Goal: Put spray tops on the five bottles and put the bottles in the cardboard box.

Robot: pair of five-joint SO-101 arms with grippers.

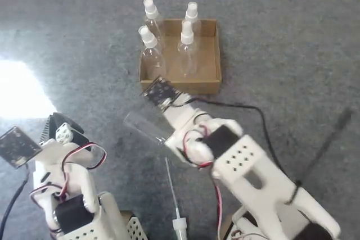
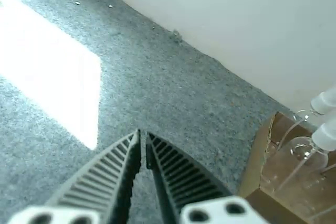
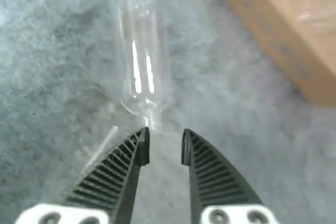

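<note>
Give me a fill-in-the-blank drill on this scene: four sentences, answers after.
1. The cardboard box holds ___ upright bottles with tops on.
2. The lone bottle outside the box lies on its side without a ___.
3. The right hand, by that bottle's neck, is ___.
4. The left hand is ___.

Missing words: four; spray top; open; shut.

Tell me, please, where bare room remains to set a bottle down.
Free: carpet left of the cardboard box, and box floor along its right wall. Crowded: four capped bottles take its left and middle; the lying bottle and right gripper block its front.
</note>
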